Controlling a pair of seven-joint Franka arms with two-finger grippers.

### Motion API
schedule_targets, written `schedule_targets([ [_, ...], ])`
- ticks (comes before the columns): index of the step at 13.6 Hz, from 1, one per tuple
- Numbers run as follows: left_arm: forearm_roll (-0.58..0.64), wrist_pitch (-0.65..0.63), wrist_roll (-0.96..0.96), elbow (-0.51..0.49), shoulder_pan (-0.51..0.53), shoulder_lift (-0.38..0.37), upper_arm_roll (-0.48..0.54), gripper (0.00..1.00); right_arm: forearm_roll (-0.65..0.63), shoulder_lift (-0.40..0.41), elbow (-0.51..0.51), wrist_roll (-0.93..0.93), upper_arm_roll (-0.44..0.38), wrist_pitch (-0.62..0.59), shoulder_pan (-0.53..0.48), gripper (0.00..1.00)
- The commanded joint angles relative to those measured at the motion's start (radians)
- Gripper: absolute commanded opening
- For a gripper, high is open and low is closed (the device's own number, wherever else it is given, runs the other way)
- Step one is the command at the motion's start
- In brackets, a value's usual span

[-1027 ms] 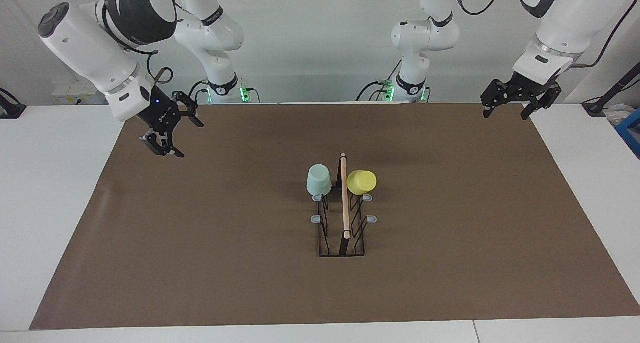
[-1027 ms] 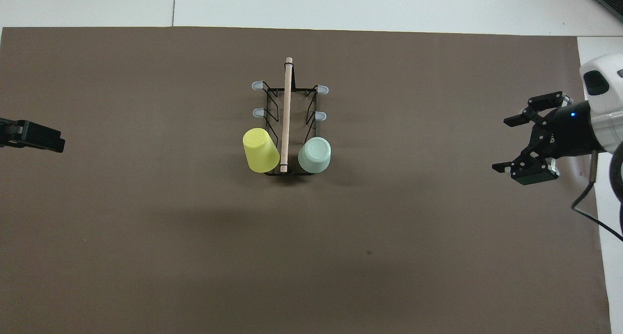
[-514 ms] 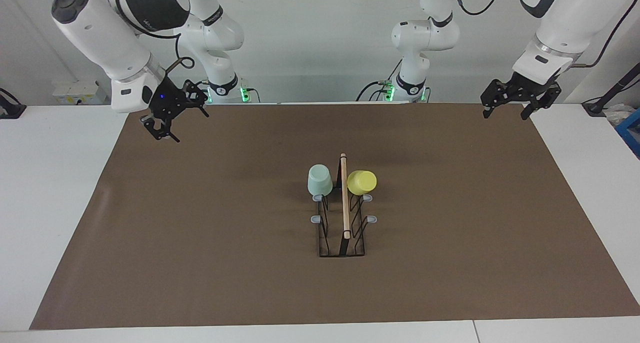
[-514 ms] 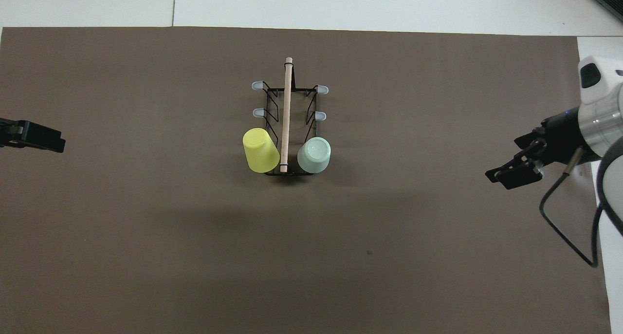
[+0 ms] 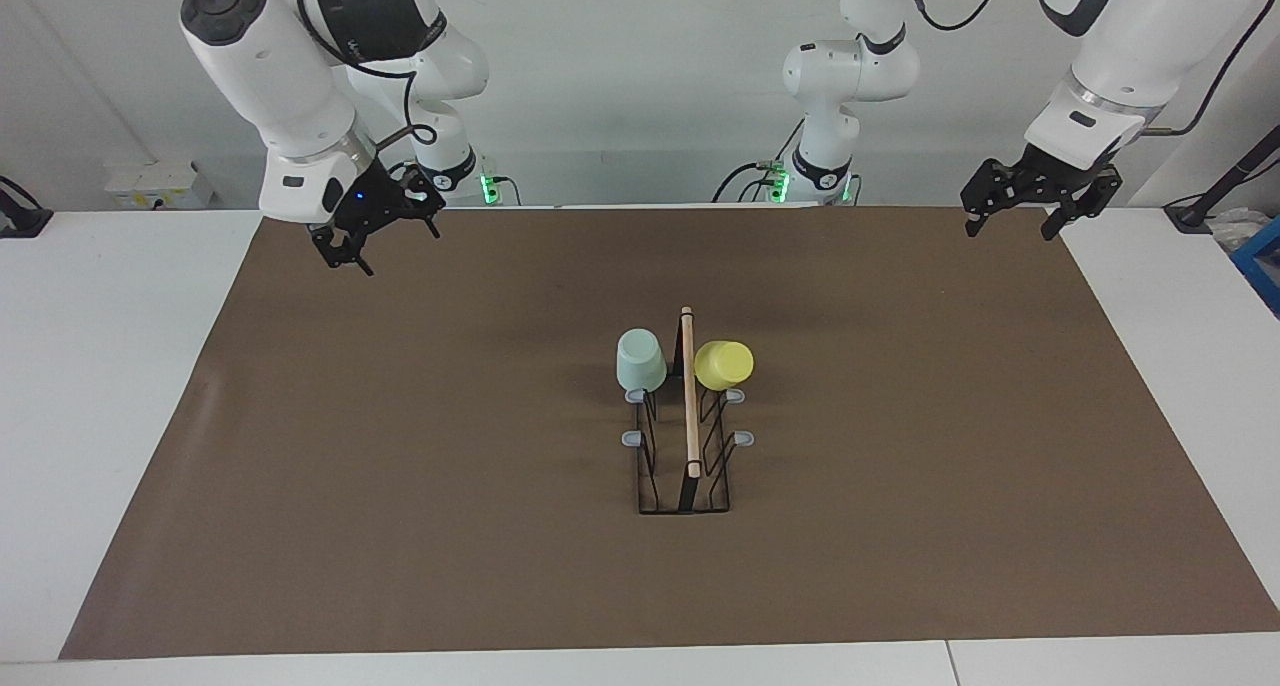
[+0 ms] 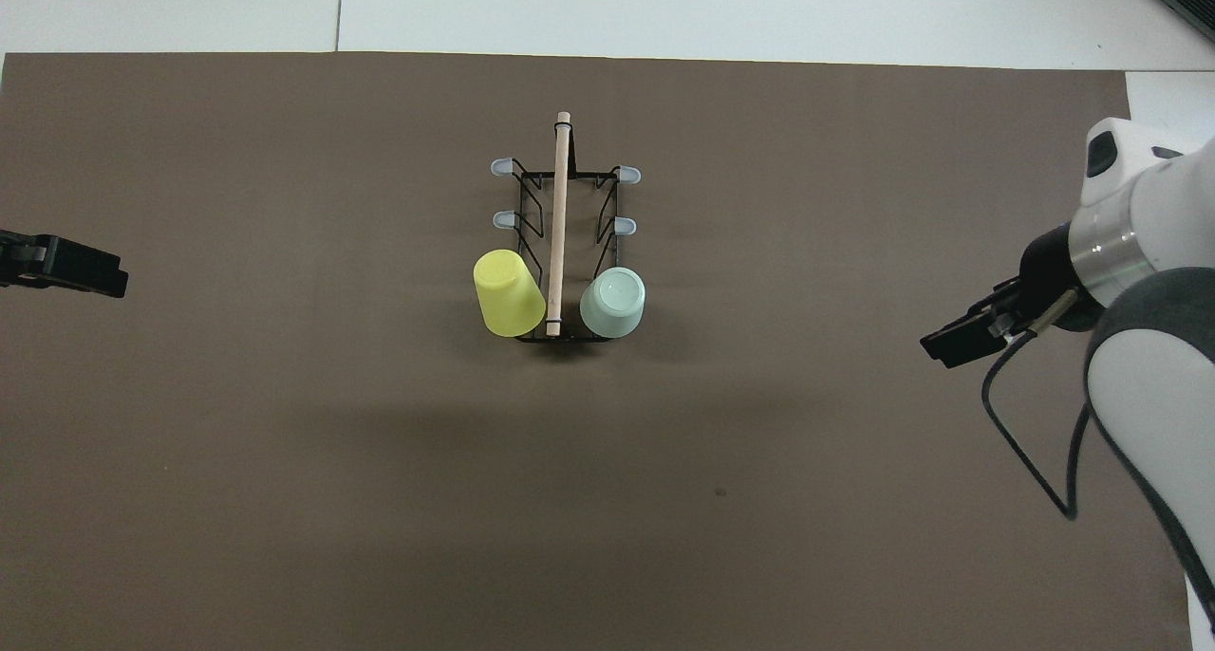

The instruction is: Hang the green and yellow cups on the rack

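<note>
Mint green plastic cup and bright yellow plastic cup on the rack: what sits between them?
Only the rack's light wooden rod handle runs between the green cup and yellow cup, clearest in the overhead view.

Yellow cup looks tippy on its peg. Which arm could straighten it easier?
Left, probably. The yellow cup hangs on the rack toward the left arm's end, where the left end effector waits. The right end effector would have to cross the rack.

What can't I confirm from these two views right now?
- Pegs under the green cup and yellow cup: covered by the cups in both views.
- Left end effector: cut off by the overhead edge.
- Right end effector: overhead, partly covered by its own arm.
</note>
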Motion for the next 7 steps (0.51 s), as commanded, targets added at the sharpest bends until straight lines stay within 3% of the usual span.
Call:
schedule_targets([
  [1, 0.006, 0.016, 0.014, -0.016, 0.008, -0.015, -0.008, 1.0, -0.022, -0.008, -0.015, 0.011, -0.035, 0.041, -0.004, 1.0],
  [7, 0.006, 0.02, 0.021, -0.016, 0.008, -0.015, -0.008, 1.0, -0.08, -0.014, -0.026, 0.023, -0.075, 0.083, 0.014, 1.0],
])
